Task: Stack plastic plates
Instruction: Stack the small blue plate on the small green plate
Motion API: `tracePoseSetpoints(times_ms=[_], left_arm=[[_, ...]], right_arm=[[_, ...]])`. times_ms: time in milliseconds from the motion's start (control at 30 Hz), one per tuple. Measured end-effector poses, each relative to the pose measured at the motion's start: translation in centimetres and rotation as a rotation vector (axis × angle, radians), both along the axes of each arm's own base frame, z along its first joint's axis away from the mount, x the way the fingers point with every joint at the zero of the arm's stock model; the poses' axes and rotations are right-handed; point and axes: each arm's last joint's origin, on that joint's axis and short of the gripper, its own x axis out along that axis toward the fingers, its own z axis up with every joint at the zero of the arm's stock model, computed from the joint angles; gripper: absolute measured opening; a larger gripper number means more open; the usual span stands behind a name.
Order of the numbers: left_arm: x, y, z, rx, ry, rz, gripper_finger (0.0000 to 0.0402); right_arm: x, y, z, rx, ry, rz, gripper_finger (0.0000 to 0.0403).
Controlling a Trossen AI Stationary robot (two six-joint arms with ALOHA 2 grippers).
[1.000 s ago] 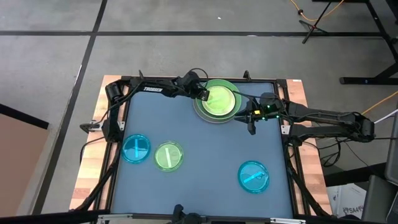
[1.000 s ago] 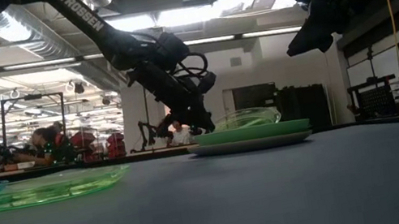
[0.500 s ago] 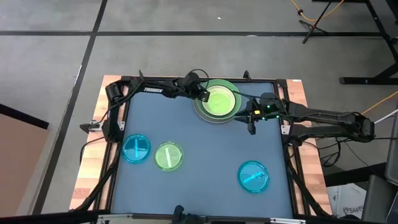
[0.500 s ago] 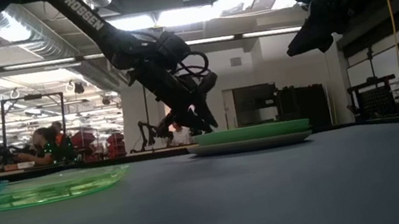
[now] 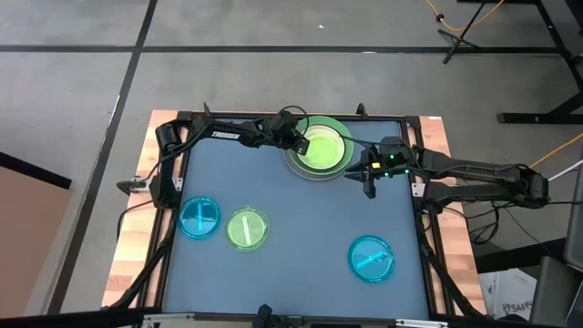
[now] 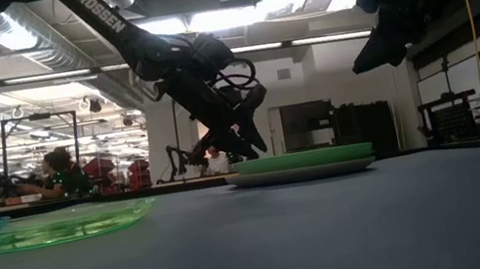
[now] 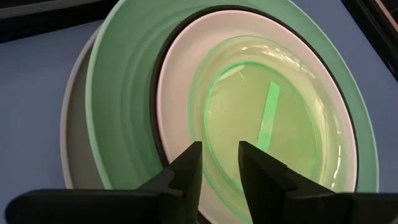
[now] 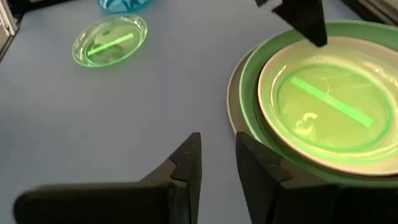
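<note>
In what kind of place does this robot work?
Probably a robotics lab or workshop: an open hall with ceiling strip lights, a person at a bench behind, and a framed blue table on concrete floor.

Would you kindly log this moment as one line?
left pincer: open above stack | translucent green plate: on top | right pincer: waiting beside stack

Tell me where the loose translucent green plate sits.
High view: the loose translucent green plate lies on the table's left half, right beside a blue plate, far from the stack.

I count two translucent green plates (image 5: 247,229) (image 5: 325,148), two translucent blue plates (image 5: 199,219) (image 5: 371,258), one white plate (image 7: 180,93), one light green plate (image 7: 118,93), one grey plate (image 7: 73,137).
</note>
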Motion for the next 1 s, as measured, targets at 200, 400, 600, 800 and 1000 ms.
tracePoseSetpoints(times_ms=[200, 400, 600, 800, 1000], left_arm=[[0.0, -0.5, 1.4, 0.048, -0.015, -0.044, 0.0098], [-0.1, -1.6, 3.9, 0.12, -0.044, -0.113, 0.0098], [-0.3, -3.7, 6.7, 0.179, -0.06, -0.192, 0.0098], [-0.9, -6.8, 8.8, 0.263, -0.003, -0.357, 0.0098], [-1.4, -11.4, 9.9, 0.27, 0.055, -0.521, 0.0098]], right_arm=[[-0.1, 0.0, -0.2, 0.008, 0.022, 0.0, 0.009], [-0.1, 0.1, -0.2, 0.022, 0.017, 0.02, 0.009], [-0.1, 0.3, -0.1, 0.053, 0.005, 0.063, 0.009], [0.0, 0.7, -0.1, 0.114, -0.005, 0.078, 0.009], [0.9, 3.4, -0.1, 0.11, 0.0, 0.192, 0.009]])
